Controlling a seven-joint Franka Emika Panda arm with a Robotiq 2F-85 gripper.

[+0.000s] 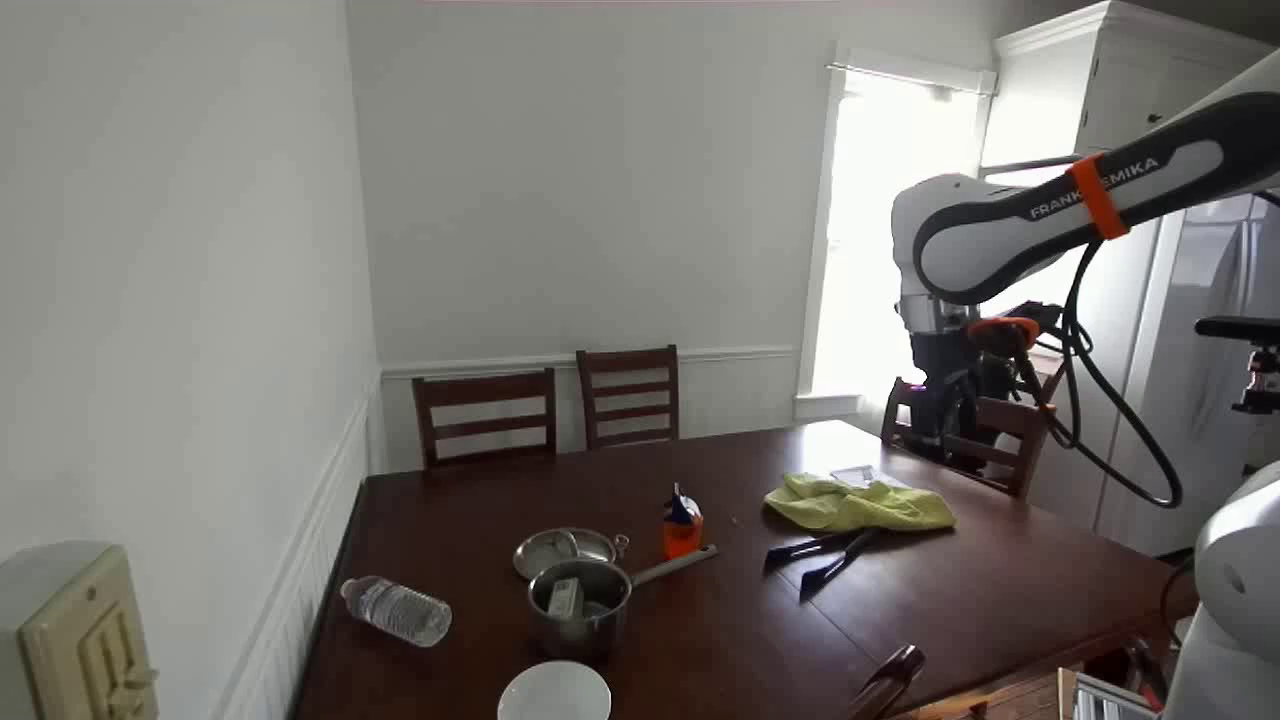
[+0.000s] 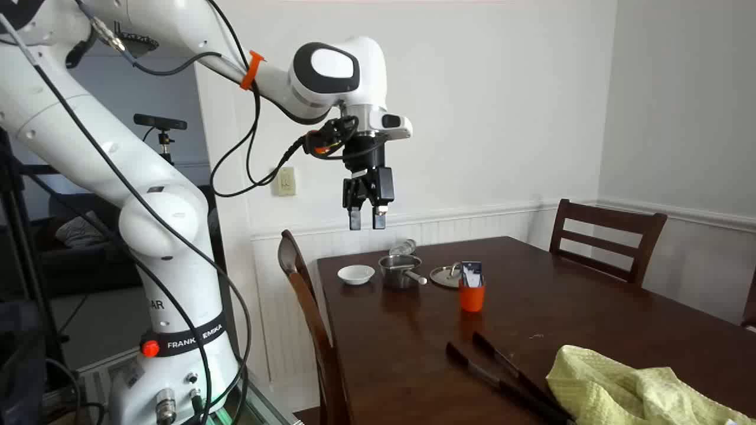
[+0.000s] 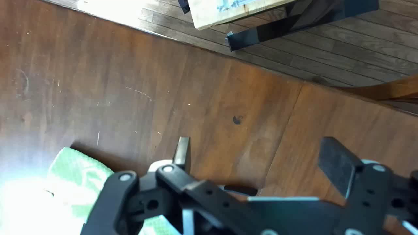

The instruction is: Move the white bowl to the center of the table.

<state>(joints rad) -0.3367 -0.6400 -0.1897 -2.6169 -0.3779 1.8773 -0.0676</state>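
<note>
The white bowl (image 1: 554, 692) sits upright at the table's edge, beside the steel pot, in an exterior view where it is cut by the lower frame edge. It shows whole, also beside the pot (image 2: 397, 273), in an exterior view (image 2: 356, 274). It is out of the wrist view. The table (image 2: 413, 360) is dark brown wood. My gripper (image 2: 367, 219) points down, high above the table and well away from the bowl. In the wrist view the gripper (image 3: 256, 147) is open, with its fingers wide apart, nothing between them and bare tabletop below.
The pot (image 1: 580, 635) holds a small box. Near it are a lid (image 1: 548, 550), a clear bottle (image 1: 397, 610) and an orange cup (image 1: 682, 538). Black tongs (image 1: 830, 562) lie by a yellow-green cloth (image 1: 850, 505). Chairs (image 1: 485, 415) surround the table.
</note>
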